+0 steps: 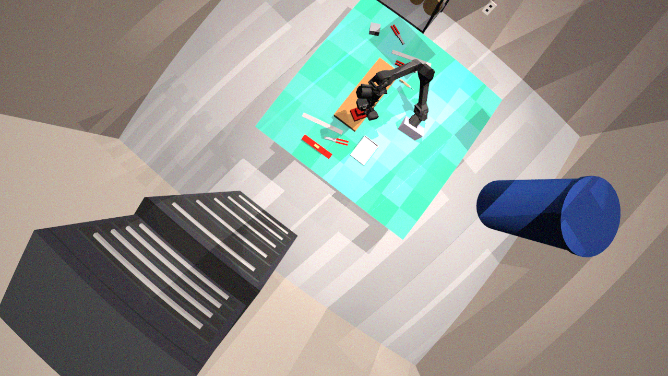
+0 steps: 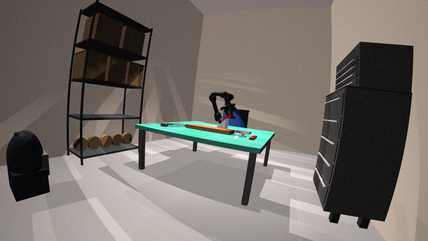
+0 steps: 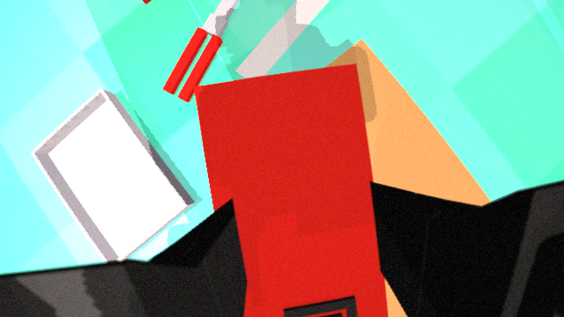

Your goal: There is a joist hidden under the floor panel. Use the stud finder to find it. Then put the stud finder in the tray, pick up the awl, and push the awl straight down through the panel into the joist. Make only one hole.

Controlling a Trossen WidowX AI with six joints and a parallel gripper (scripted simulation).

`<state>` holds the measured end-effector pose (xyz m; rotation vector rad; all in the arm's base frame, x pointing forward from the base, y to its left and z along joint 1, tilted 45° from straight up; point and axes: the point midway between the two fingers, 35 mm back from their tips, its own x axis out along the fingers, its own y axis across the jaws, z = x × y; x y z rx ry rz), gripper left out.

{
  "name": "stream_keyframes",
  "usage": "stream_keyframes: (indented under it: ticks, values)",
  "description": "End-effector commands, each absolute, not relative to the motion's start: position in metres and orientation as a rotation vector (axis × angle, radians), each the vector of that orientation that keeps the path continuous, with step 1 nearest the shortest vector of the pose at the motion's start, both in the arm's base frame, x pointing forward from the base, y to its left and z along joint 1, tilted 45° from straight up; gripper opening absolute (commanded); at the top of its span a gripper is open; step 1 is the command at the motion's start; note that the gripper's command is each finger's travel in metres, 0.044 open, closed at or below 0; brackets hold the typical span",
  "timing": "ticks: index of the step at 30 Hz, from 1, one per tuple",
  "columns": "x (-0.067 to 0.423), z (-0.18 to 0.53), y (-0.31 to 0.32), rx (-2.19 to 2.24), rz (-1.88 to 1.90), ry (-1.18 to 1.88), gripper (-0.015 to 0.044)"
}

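Note:
My gripper [image 1: 365, 110] [image 2: 229, 113] [image 3: 295, 196] is shut on the red stud finder [image 1: 356, 114] [image 2: 228, 116] [image 3: 286, 145]. It holds the stud finder in the air, high above the panel in the exterior view. The orange-tan floor panel [image 1: 345, 118] [image 2: 209, 129] [image 3: 410, 145] lies on the table, partly hidden by the stud finder and fingers in the wrist view. The white tray [image 1: 364, 150] [image 2: 243, 132] [image 3: 110, 185] lies beside the panel's end, with nothing in it. The awl [image 1: 406, 84] lies beside the panel's far half in the top view. The joist is hidden.
A red level [image 1: 316, 146] [image 2: 252, 137], red-handled pliers [image 1: 342, 141] [image 3: 191, 66] and a pale strip [image 1: 322, 122] [image 3: 270, 48] lie near the panel's end. Beyond its other end are a grey block [image 1: 374, 28], a red-handled tool [image 1: 396, 33] and another strip [image 1: 402, 55].

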<state>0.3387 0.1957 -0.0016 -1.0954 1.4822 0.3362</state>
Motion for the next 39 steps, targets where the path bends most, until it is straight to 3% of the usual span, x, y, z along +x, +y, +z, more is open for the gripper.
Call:
stream_keyframes:
  ticks: [1, 20, 39]
  values:
    - [0.322, -0.025, 0.219, -1.146, 0.422, 1.492, 0.0000]
    - [0.204, -0.143, 0.285, -1.428, 0.797, 1.584, 0.0000]
    - [0.204, -0.166, 0.268, -1.431, 0.799, 1.584, 0.0000]
